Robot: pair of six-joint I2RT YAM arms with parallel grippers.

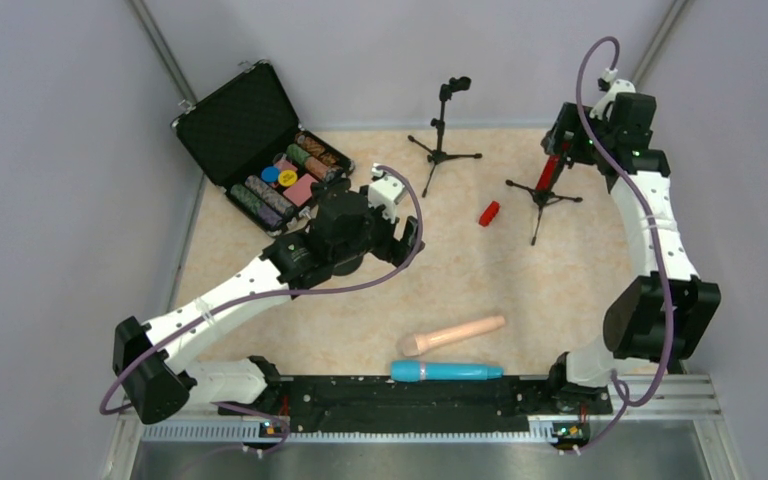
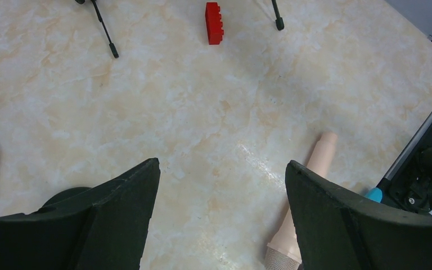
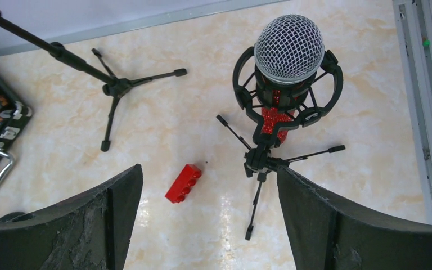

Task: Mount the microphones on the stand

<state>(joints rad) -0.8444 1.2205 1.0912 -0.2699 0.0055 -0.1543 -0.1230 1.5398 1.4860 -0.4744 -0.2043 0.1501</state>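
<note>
The glittery red microphone (image 3: 288, 53) with a silver mesh head sits in the clip of the right tripod stand (image 3: 261, 158), also seen from above as the red microphone (image 1: 548, 172). My right gripper (image 3: 209, 171) hangs above it, open and empty. A second, bare stand (image 1: 442, 130) is at the back centre. The beige microphone (image 1: 454, 334) and the cyan-blue microphone (image 1: 446, 371) lie flat near the front edge. My left gripper (image 2: 222, 167) hovers over bare table, open and empty, with the beige microphone (image 2: 309, 191) beside its right finger.
An open black case (image 1: 255, 140) holding poker chips stands at the back left. A small red block (image 1: 489, 213) lies between the two stands. A metal rail (image 1: 660, 395) runs along the front edge. Grey walls close in both sides.
</note>
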